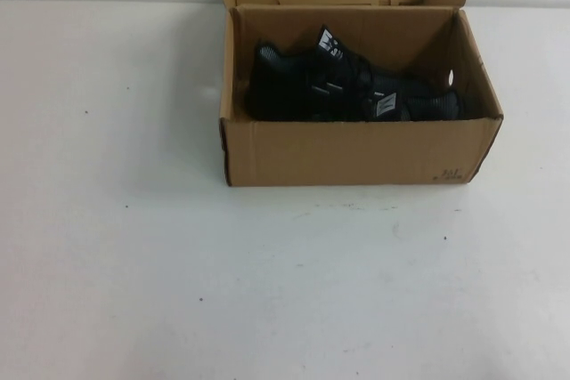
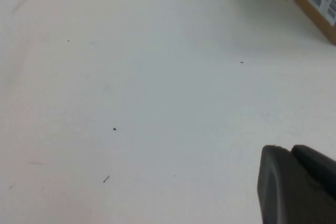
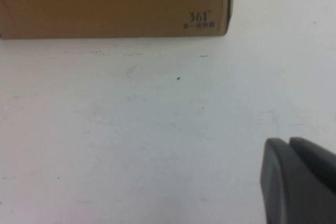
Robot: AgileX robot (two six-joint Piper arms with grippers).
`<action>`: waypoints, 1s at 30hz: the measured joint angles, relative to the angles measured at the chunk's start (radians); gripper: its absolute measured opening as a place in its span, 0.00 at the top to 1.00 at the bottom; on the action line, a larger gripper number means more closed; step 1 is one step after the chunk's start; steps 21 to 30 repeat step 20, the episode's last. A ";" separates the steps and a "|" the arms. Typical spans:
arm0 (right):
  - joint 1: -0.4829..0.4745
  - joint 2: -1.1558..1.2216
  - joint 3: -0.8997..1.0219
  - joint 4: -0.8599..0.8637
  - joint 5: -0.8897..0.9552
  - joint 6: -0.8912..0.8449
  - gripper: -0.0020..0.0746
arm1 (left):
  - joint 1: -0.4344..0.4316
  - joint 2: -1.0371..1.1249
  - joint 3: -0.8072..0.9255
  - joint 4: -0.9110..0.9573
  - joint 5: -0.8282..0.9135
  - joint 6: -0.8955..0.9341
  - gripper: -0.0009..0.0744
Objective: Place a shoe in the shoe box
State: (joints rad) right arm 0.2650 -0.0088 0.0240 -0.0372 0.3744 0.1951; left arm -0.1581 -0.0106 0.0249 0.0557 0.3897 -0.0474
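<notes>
- Both my grippers sit closed and empty over the white table (image 1: 267, 291): left gripper (image 2: 294, 182), right gripper (image 3: 296, 182).
- Toward twelve o'clock, the shoe (image 1: 307, 86) lies inside the shoe box (image 1: 356, 153).

You see the shoe box (image 1: 356, 153) in brown corrugated cardboard, small black print at one corner; the shoe (image 1: 307, 86) is black knit with silver-white dashes and a white-marked tongue tag; the table (image 1: 267, 291) is white.
</notes>
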 joint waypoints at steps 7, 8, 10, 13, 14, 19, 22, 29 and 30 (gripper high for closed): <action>0.000 0.000 0.000 0.007 0.000 0.002 1.00 | 0.000 0.000 0.000 0.000 0.000 0.000 0.99; 0.000 0.000 0.000 0.007 0.000 0.002 1.00 | 0.000 0.000 0.000 0.000 0.000 0.000 0.99; 0.000 0.000 0.000 0.009 0.000 0.002 1.00 | 0.000 0.000 0.000 0.000 0.000 0.000 0.99; 0.000 0.000 0.000 0.009 0.000 0.002 1.00 | 0.000 0.000 0.000 0.000 0.000 0.000 0.99; 0.000 0.000 0.000 0.009 0.000 0.002 1.00 | 0.000 0.000 0.000 0.000 0.000 0.000 0.99; 0.000 0.000 0.000 0.011 0.000 0.002 1.00 | 0.000 0.000 0.000 0.000 0.000 0.000 0.99; 0.000 0.000 0.000 0.011 0.000 0.002 1.00 | 0.000 0.000 0.000 0.000 0.000 0.000 0.99; 0.000 0.000 0.000 0.011 0.000 0.002 1.00 | 0.000 0.000 0.000 0.000 0.000 0.000 0.99; 0.000 0.000 0.000 0.011 0.000 0.002 1.00 | 0.000 0.000 0.000 0.000 0.000 0.000 0.99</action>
